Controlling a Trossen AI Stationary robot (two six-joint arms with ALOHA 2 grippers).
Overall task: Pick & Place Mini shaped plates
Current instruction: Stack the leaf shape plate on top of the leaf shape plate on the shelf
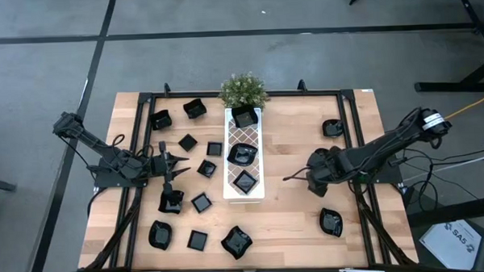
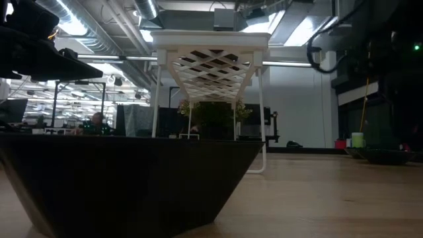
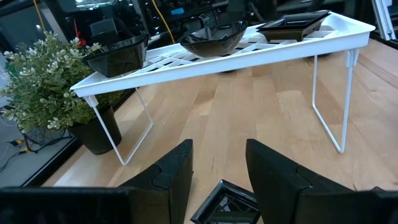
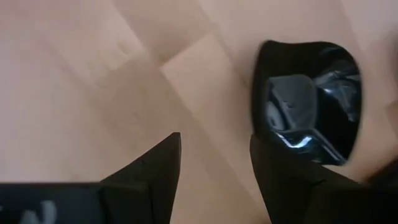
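A: What fills the near foreground?

B: A dark dish seen side-on, very close. Its walls slope inward down to a narrow base on the wooden bench.

A: And behind it?

B: A white lattice tray raised on thin wire legs. A small leafy plant shows beneath it, farther back.

A: Anything off to the right?

B: A low dark dish rests at the far edge of the bench, with a small green object just behind it.

A: And the room?

B: Ceiling ducts and bright lights, and a person seated far off at the left.
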